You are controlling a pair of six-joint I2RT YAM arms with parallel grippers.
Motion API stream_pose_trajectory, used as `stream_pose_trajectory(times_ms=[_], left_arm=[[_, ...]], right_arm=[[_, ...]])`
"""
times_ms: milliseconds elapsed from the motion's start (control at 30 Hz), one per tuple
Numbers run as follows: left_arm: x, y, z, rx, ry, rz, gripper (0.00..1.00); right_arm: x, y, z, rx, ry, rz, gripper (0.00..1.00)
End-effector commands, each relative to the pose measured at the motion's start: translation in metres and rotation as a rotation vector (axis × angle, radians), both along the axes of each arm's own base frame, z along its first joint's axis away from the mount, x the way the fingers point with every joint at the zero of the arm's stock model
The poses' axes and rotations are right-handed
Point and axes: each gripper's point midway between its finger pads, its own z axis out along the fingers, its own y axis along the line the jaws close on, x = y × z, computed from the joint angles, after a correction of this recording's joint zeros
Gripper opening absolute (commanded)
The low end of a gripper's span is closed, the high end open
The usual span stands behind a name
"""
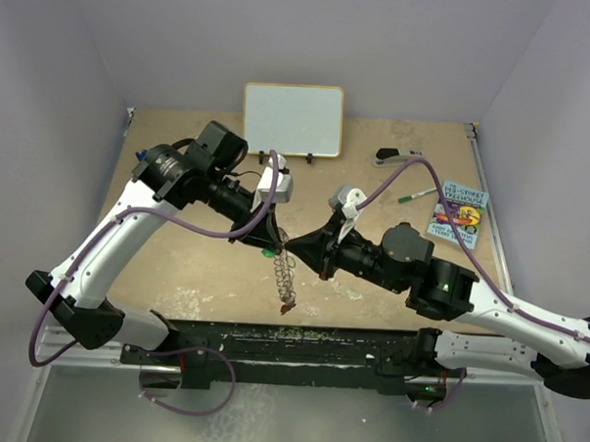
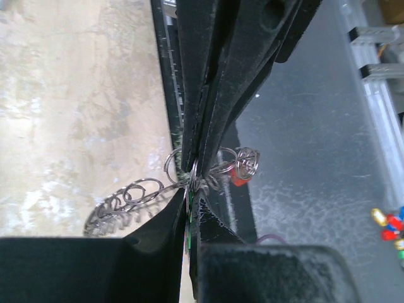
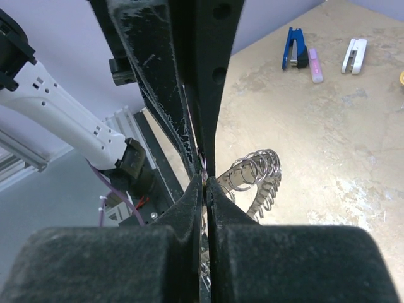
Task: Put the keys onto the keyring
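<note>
**Both grippers clamped on the keyring above the table**

Check the top view first. The left gripper (image 1: 273,238) and the right gripper (image 1: 292,242) meet tip to tip over the middle of the table (image 1: 176,265). The keyring (image 1: 283,274) hangs edge-on below them, so it looks like a narrow chain of silver loops.

Confirm the left grip in the left wrist view. The left gripper's fingers are pressed together on the rim of the keyring, and the right gripper's fingers close in from above at the same spot. A sliver of green (image 2: 189,211) shows between the left fingers; you cannot tell what it belongs to.

Confirm the right grip in the right wrist view. The right gripper's fingers are pressed together on the rim, with silver loops fanning out just beside the tips.

Find the red key (image 1: 286,306) at the bottom end of the hanging keyring, touching it.

At the far side of the table you see a whiteboard (image 1: 292,120), a stapler (image 1: 396,157), a pen (image 1: 414,195) and a book (image 1: 459,213).
</note>
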Motion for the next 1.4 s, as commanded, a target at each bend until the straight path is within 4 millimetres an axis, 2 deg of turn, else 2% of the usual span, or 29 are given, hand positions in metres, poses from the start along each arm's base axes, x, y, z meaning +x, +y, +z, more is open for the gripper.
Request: stream_pose_trajectory(times_ms=[0,133,367,700,733,800,933,1100,1233,1367], left_arm=[[-0.029,-0.003,0.008,-0.078,0.187,-0.07,0.07],[-0.034,-0.005,0.005,-0.093,0.308,-0.088,0.08],[-0.028,-0.006,0.003,-0.091,0.305,-0.062,0.09],[-0.026,-0.002,0.024,-0.088,0.254,-0.051,0.08],[-0.026,-0.001,0.024,-0.082,0.25,-0.046,0.08],[-0.026,0.001,0.024,-0.071,0.247,-0.038,0.07],[-0.027,0.004,0.026,-0.046,0.249,-0.028,0.05],[-0.033,0.007,0.022,-0.022,0.321,-0.04,0.04],[-0.036,0.005,0.024,-0.038,0.367,-0.052,0.04],[-0.023,0.006,0.02,0.003,0.282,-0.002,0.04]], right_arm=[[0.013,-0.007,0.035,0.091,-0.11,-0.073,0.0],[0.013,-0.004,0.042,0.103,-0.151,-0.083,0.0],[0.012,-0.006,0.051,0.143,-0.168,-0.1,0.0],[0.009,-0.006,0.038,0.098,-0.158,-0.084,0.0],[0.007,-0.006,0.04,0.104,-0.163,-0.073,0.0],[0.004,-0.004,0.024,0.074,-0.159,-0.05,0.0],[0.002,-0.009,0.011,0.024,-0.152,-0.044,0.0],[0.002,-0.021,0.008,0.032,-0.15,-0.069,0.0],[0.006,-0.02,0.001,0.014,-0.147,-0.088,0.0],[0.013,-0.032,-0.008,-0.001,-0.125,-0.154,0.17]])
